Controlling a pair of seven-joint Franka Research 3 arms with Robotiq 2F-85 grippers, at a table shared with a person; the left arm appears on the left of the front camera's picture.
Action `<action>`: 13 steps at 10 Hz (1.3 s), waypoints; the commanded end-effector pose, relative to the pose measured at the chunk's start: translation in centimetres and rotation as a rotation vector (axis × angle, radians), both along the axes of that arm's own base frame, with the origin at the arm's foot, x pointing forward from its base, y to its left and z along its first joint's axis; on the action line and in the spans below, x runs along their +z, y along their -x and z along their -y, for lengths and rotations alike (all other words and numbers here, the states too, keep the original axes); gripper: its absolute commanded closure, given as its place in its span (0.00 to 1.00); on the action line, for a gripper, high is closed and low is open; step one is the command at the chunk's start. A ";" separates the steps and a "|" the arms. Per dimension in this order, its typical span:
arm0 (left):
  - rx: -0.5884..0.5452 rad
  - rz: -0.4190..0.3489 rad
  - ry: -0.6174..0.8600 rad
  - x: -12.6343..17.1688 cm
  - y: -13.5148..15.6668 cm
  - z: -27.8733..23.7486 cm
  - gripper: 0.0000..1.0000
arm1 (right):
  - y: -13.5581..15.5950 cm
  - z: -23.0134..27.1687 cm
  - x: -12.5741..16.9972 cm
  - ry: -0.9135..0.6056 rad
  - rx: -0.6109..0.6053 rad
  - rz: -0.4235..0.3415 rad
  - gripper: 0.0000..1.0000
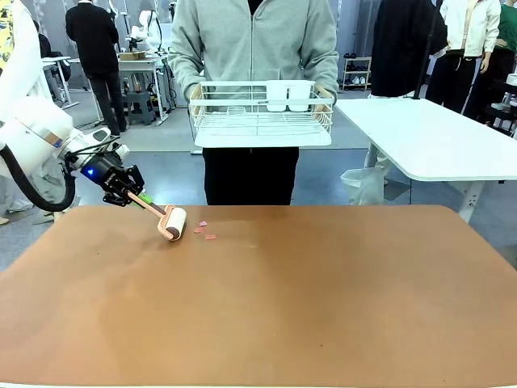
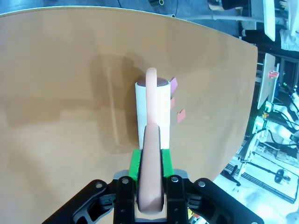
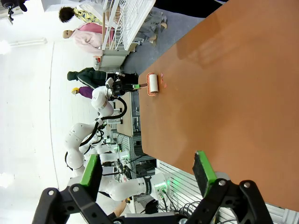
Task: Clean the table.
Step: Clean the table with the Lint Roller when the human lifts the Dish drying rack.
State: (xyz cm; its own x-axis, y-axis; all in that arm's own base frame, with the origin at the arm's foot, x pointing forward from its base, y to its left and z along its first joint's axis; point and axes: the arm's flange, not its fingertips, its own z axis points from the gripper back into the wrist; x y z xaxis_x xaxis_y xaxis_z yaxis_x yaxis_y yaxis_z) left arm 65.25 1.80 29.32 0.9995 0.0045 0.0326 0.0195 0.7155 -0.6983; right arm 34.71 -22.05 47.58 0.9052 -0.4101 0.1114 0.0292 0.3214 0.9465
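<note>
The reddish-brown table (image 1: 283, 307) carries a few small pink scraps (image 1: 203, 230) near its far left. A lint roller (image 1: 172, 223) with a white roll and a peach handle rests its roll on the top just left of them. My left gripper (image 1: 129, 194) is shut on that handle. In the left wrist view the roller (image 2: 152, 107) points away from the gripper (image 2: 150, 161), with the scraps (image 2: 177, 114) to the right of the roll. My right gripper (image 3: 147, 170) is open and holds nothing, high above the table (image 3: 233, 84), with the roller (image 3: 152, 84) far off.
Across the table a person holds a white wire dish rack (image 1: 262, 113) in both hands above the far edge. A white-topped table (image 1: 428, 137) stands at the back right. Other people stand in the background.
</note>
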 end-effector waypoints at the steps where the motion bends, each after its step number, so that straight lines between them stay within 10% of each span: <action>1: -0.029 0.015 0.034 -0.7 -0.5 0.5 0.97 | 0.1 0.0 0.4 -0.010 0.001 0.019 0.00; 13: -0.109 -0.031 0.100 -2.4 -0.1 9.2 0.98 | 0.1 0.0 0.4 -0.010 0.001 0.019 0.00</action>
